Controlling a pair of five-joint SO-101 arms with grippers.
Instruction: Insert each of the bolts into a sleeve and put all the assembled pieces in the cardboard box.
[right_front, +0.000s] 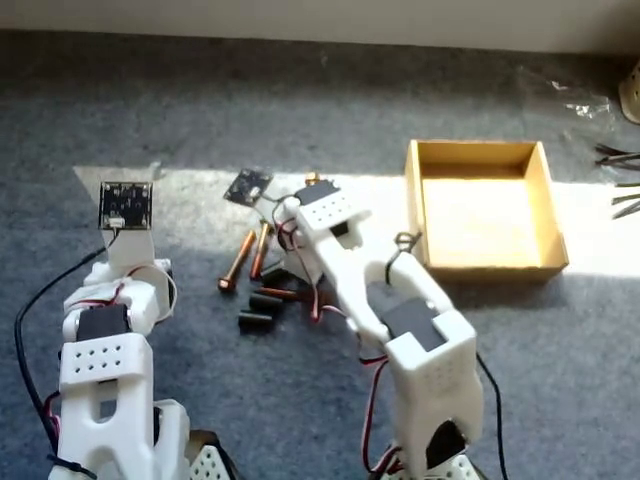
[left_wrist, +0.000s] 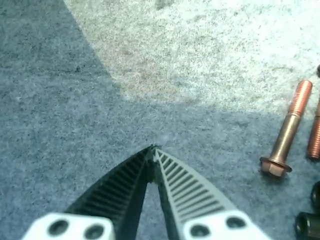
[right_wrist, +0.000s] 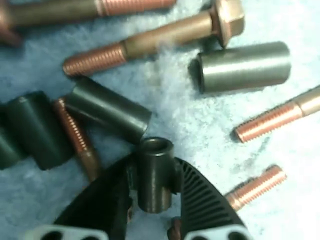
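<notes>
The right gripper (right_wrist: 155, 165) was pinching a dark sleeve (right_wrist: 155, 182) between its fingers, the sleeve's open bore facing the wrist camera, over the pile of parts on the grey carpet (right_front: 300, 100). Around it lay a grey sleeve (right_wrist: 245, 65), three other black sleeves (right_wrist: 107, 107) and several copper-coloured bolts. A flanged bolt (right_wrist: 150, 37) lay just beside the grey sleeve, and a threaded bolt end (right_wrist: 75, 137) was tucked between the black sleeves. The left gripper (left_wrist: 152, 148) hung over the carpet with its fingers pressed together on nothing, two bolts lying off to one side. The cardboard box (right_front: 415, 200) sat well apart from the pile, to its right in the high view.
</notes>
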